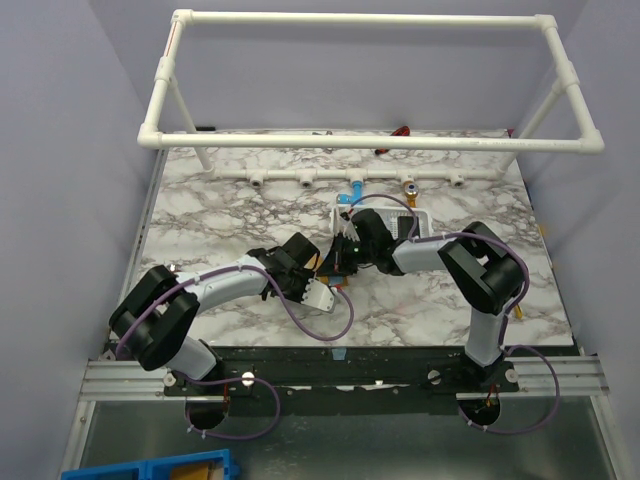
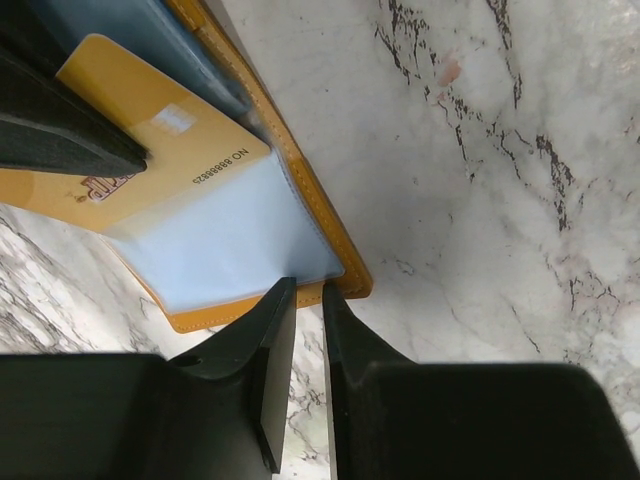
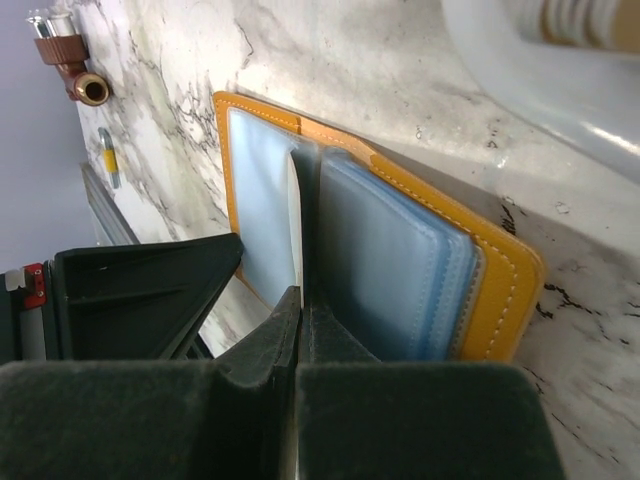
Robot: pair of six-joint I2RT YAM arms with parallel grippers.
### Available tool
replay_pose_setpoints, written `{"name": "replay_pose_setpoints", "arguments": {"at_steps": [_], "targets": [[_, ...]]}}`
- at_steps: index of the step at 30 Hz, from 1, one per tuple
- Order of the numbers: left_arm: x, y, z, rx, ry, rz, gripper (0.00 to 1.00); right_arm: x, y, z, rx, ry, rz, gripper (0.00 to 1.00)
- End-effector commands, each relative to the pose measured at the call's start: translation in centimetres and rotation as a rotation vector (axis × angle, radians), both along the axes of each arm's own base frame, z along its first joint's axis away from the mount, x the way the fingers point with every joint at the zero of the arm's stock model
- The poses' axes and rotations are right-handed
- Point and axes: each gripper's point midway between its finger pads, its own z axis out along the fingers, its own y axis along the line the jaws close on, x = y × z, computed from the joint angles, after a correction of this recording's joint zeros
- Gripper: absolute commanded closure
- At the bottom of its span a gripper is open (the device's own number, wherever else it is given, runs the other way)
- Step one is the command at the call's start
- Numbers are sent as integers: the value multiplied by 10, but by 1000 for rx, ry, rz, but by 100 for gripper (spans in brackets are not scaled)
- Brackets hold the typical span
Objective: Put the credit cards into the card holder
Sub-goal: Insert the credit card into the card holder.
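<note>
Nearest my left wrist, my left jaws (image 2: 308, 292) stand almost together with only a thin slit between them. Their tips sit at the orange rim of the holder (image 2: 345, 275). I cannot tell whether they pinch that rim or merely touch it.

The holder lies open on the marble tabletop (image 2: 480, 200), its clear sleeves (image 2: 230, 240) facing up. A gold card (image 2: 150, 125) is held over the sleeves. Neither end is under the plastic. A dark finger (image 2: 60, 130) of my right jaws (image 3: 300, 295) lies across one end.

From my right wrist, those jaws are clenched tight on the card. It shows edge-on as a thin pale strip running from between the tips up over the sleeves. The holder's stitched orange cover spreads flat on the tabletop to either side of it.

Farther off, from above, both my arms reach in toward the middle of the tabletop, and the holder lies there between my two sets of jaws. A white basket (image 1: 422, 220) stands just behind my right wrist. Beyond it, a white pipe frame (image 1: 370, 142) spans the far edge.
</note>
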Motion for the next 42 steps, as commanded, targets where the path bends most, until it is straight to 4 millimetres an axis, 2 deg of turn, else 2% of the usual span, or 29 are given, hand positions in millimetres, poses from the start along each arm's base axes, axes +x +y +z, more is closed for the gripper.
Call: {"name": "replay_pose_setpoints", "arguments": {"at_steps": [1, 7, 17, 25, 27, 29, 31, 33, 40, 42], "targets": [[-6, 5, -14, 31, 53, -10, 83, -3, -10, -24, -61, 44, -56, 99], [-8, 2, -13, 15, 75, 1, 84, -2, -11, -30, -65, 64, -111, 99], [-11, 5, -17, 22, 80, 1, 86, -9, 3, -35, -43, 67, -135, 99], [-9, 1, -13, 3, 77, 26, 87, -23, 4, -57, -100, 97, -107, 99], [-9, 2, -12, 1, 76, 32, 87, -24, 0, -58, -133, 92, -104, 87], [-10, 3, -11, -3, 73, 36, 88, -22, -7, -54, -176, 70, -109, 69], [-11, 6, -11, -4, 71, 40, 88, -20, -14, -47, -209, 41, -118, 57], [-12, 10, -12, 2, 70, 41, 88, -19, -21, -42, -246, 18, -113, 52], [-13, 13, -14, -2, 70, 53, 89, -19, -39, -31, -326, -28, -119, 56], [-13, 13, -15, -1, 71, 57, 89, -17, -42, -28, -341, -40, -127, 62]]}}
